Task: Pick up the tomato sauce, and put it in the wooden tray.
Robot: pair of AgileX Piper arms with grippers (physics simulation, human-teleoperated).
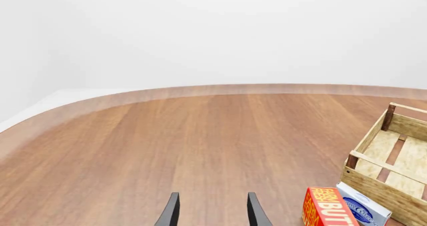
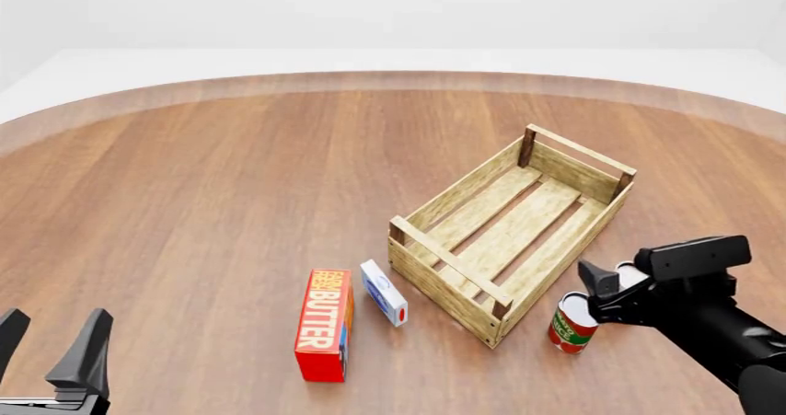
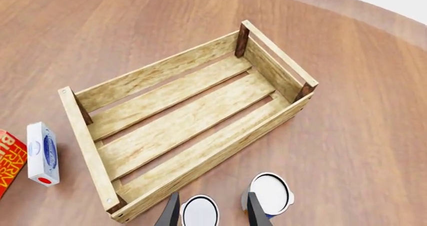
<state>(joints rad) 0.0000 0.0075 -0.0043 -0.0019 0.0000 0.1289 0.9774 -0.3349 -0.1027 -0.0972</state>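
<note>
Tomato sauce: lower right; I judge it rigid, slick; grasp mid-label.
Right gripper: jaws spread, straddling it.
Left gripper: released.

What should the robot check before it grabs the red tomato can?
1. Right gripper open: ok.
2. Tomato sauce standing upright beside the wooden tray: ok.
3. Tomato sauce top between the fingers in the right wrist view: ok.
4. Second can outside the fingers: ok, but it sits close to one finger.
5. Fingers low enough to grip the can's sides: cannot tell.
6. Room in the wooden tray, nothing inside: ok.
</note>
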